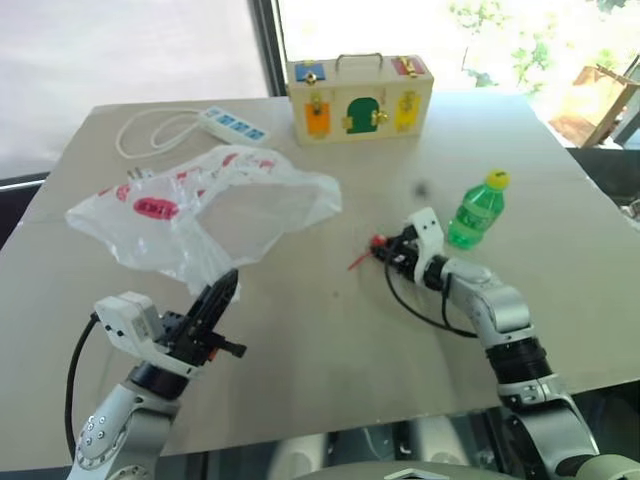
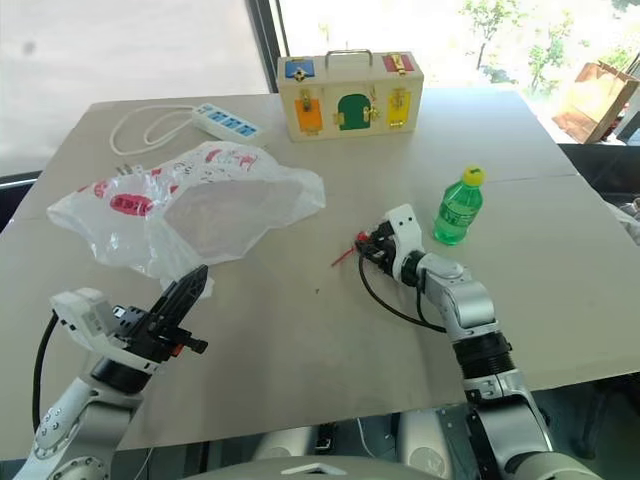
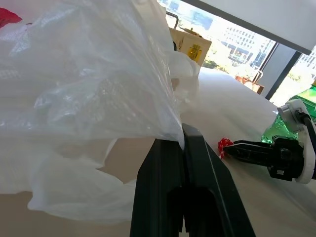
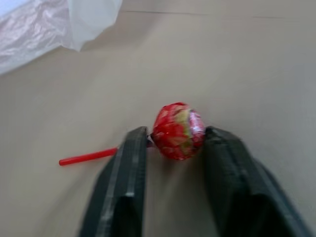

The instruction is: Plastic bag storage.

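On the beige table point(image 1: 330, 340), the plastic bag point(image 1: 200, 210) sprawls over the left half, crinkly translucent white film with red print, its near edge bunching down toward the left gripper point(image 1: 222, 295). That gripper's two black fingers point(image 3: 170, 197) are pressed flat together, and the left wrist view shows a fold of the bag's film pinched right at their tips, the bag billowing up and away from them. Over on the right, the right gripper point(image 4: 173, 140) reaches in toward the middle of the table, low over the surface, and between its fingers point(image 4: 126, 182) sits a lollipop point(image 4: 177, 131), red wrapped head, red stick poking out to one side. The fingers stand narrow on either side of the sweet, one pad against the wrapper, the other right beside it; whether it's a firm clamp, can't tell from here. Just to the right of that gripper and a little farther back stands a green bottle point(image 1: 477, 210) with a yellow cap, upright, apart from the bag. At the far edge sits a wooden box point(image 1: 358, 98) with coloured doors and latches and a handle on top, and far left of it a white power strip point(image 1: 232, 123) with its coiled cord, just beyond the bag.
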{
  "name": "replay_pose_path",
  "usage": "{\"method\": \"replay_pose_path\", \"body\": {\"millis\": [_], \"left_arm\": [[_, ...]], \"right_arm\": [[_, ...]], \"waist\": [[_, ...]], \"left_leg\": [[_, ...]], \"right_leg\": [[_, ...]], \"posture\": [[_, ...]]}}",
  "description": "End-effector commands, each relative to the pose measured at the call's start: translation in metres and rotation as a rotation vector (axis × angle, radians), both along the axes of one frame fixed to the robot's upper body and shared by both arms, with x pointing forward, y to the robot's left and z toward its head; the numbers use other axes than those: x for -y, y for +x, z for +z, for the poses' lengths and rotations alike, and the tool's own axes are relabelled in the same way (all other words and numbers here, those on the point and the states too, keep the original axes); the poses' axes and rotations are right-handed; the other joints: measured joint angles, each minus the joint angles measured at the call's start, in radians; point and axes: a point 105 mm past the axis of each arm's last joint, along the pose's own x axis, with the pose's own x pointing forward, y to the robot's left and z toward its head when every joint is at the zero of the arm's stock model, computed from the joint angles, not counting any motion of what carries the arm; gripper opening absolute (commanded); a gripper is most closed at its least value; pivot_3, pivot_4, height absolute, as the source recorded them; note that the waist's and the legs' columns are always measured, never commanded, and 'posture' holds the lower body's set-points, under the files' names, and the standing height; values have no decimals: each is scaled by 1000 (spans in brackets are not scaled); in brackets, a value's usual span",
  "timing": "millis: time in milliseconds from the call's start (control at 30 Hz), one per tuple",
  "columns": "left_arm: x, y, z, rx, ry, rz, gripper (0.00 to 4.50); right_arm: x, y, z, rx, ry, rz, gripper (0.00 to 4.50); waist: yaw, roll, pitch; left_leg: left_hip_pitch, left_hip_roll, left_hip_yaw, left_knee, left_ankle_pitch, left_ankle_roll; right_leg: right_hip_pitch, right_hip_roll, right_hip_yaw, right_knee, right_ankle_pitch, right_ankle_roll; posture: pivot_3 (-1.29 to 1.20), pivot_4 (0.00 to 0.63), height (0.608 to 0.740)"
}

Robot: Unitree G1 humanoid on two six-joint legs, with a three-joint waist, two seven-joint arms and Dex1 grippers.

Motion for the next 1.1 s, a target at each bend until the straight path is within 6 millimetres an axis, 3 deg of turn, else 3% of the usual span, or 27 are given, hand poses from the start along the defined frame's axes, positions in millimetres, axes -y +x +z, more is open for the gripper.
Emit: {"method": "replay_pose_path", "body": {"millis": [33, 167, 300, 500, 600, 667, 800, 900, 933, 1033, 1100], "left_arm": [[7, 1, 9, 34, 6, -29, 0], [10, 4, 13, 37, -8, -46, 0], [21, 2, 12, 16, -30, -127, 0], [42, -9, 12, -9, -56, -277, 0], [59, -18, 7, -50, -57, -387, 0], [65, -23, 5, -64, -61, -430, 0], [65, -21, 7, -43, -65, -421, 0], [59, -17, 12, -10, -96, -380, 0], [56, -16, 14, 1, -111, -359, 0], [47, -13, 18, 29, -172, -290, 0], [34, -8, 26, 73, -263, -208, 0]], "right_arm": [[-5, 4, 0, 12, -3, -6, 644], [-11, 9, 11, 35, 26, -1, 644], [-40, 1, 37, 50, 129, 113, 644], [-97, -7, 84, 37, 297, 257, 644], [-141, -6, 110, 73, 331, 327, 644], [-167, -3, 115, 79, 295, 342, 644], [-185, 13, 96, 63, 150, 247, 2673], [-187, 3, 110, 31, 277, 330, 4133], [-182, 2, 112, 31, 298, 355, 4410], [-159, 5, 107, 55, 289, 374, 4410], [-126, 5, 104, 112, 246, 405, 4410]], "waist": [[-2, 0, 0], [-4, 0, 0], [-5, 1, 0], [-7, 4, 3], [-8, 5, 3], [-6, 6, 4], [-10, 6, 4], [-11, 6, 4], [-11, 6, 5], [-19, 6, 5], [-19, 5, 4]], "left_leg": [[0, 0, 0, 0, 0, 0], [0, 0, 1, 0, 0, 0], [0, 0, 1, 0, 0, 0], [-3, 1, 3, -2, 0, 0], [-3, 1, 3, -2, 0, 0], [-3, 0, 4, -2, 0, -1], [-3, 0, 6, -3, 1, -2], [-4, 0, 6, -7, 2, -4], [-5, 0, 6, -7, 2, -4], [-9, 0, 6, -8, 2, -4], [-9, 0, 5, -9, 2, -4]], "right_leg": [[0, 0, 0, 0, 0, 0], [0, 1, 2, 1, 0, 0], [-1, 1, 3, 1, 0, 0], [-7, 2, 6, 2, 1, -1], [-7, 2, 6, 2, 1, -2], [-7, 1, 6, 2, 1, -2], [-9, 1, 8, 2, 1, -2], [-10, 1, 9, 1, 1, -2], [-12, 1, 9, 1, 1, -2], [-15, 1, 9, 1, 2, -1], [-15, 0, 9, 1, 2, -1]], "posture": [[0, 150, 740], [0, 150, 740], [0, 150, 740], [0, 150, 740], [0, 150, 740], [0, 150, 740], [0, 150, 740], [0, 150, 740], [0, 150, 740], [0, 150, 740], [0, 150, 740]]}}
